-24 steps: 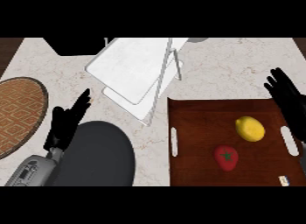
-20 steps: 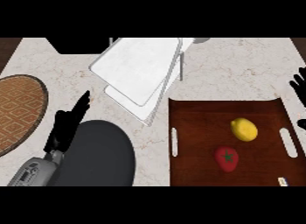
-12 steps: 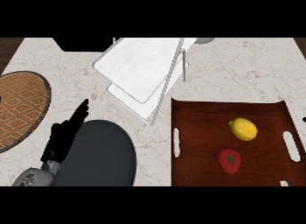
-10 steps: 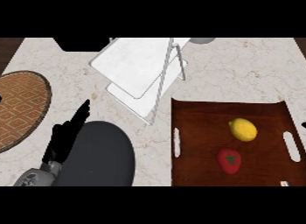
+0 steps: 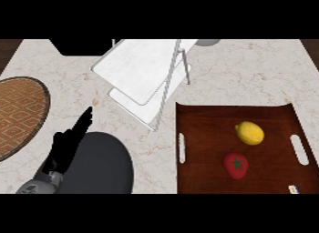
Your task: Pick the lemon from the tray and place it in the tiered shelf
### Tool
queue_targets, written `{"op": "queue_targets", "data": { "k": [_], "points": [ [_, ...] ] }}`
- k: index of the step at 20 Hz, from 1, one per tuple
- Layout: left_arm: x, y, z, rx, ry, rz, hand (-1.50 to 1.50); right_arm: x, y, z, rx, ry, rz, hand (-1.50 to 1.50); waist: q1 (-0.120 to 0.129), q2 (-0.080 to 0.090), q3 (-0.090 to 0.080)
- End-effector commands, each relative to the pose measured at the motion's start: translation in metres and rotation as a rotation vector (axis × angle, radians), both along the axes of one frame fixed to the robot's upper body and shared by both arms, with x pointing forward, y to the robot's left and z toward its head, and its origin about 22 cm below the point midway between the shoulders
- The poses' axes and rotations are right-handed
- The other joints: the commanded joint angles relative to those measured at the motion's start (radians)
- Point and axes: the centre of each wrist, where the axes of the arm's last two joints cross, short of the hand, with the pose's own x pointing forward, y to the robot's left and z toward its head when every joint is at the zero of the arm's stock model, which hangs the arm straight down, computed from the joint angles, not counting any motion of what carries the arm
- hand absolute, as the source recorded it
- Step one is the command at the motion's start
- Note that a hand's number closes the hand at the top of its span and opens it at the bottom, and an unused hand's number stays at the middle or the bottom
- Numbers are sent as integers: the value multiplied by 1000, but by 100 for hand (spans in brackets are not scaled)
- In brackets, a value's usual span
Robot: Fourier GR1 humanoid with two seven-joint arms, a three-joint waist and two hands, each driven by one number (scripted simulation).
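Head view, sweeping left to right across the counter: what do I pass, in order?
Woven round mat → left hand → white tiered shelf → lemon on the brown tray. The right hand is all but out of view at the right edge.

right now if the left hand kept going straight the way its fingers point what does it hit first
Probably the tiered shelf: the left hand points up and right over bare counter toward its lower tier. Height is unclear, so it might pass underneath.

A matte black left hand [image 5: 66, 145] with slim tapered fingers joins a rounded grey forearm [image 5: 33, 186].
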Motion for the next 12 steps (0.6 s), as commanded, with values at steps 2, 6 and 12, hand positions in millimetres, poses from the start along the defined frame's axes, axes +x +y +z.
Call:
{"op": "queue_targets", "data": {
  "k": [2, 6, 12],
  "points": [
    [-8, 25, 0, 2, 24, 19, 0, -4, 9, 43, -302, 108, 119, -150, -17, -8, -5],
    [-8, 12, -2, 3, 9, 19, 0, 2, 19, 78, -680, 32, -53, -150, -21, -10, -7],
    [-8, 5, 0, 0, 21, 4, 0, 3, 79, 92, -859, 49, -225, -150, -14, -5, -3]
  ]
}}
